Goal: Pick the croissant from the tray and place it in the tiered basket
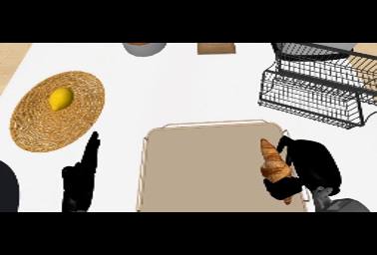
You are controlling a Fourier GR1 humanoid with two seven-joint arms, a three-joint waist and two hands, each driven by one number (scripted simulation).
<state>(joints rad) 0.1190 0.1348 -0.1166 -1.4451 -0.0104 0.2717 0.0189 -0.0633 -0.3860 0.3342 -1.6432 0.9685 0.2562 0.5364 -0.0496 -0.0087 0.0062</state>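
A golden-brown croissant [273, 162] is held in my right hand at the right side of the beige tray [206, 169]. My right hand [313, 167] is at the tray's right edge, its thumb and fingers curled round the croissant from the right and below. The black wire tiered basket [316, 92] stands at the back right, beyond the tray. My left hand [81, 179] rests open with fingers pointing up, left of the tray.
A woven round mat [44, 124] with a yellow lemon [60, 98] lies at the left. A grey bowl [144, 48] and a brown block [216, 48] sit at the far edge. White counter separates the tray from the basket.
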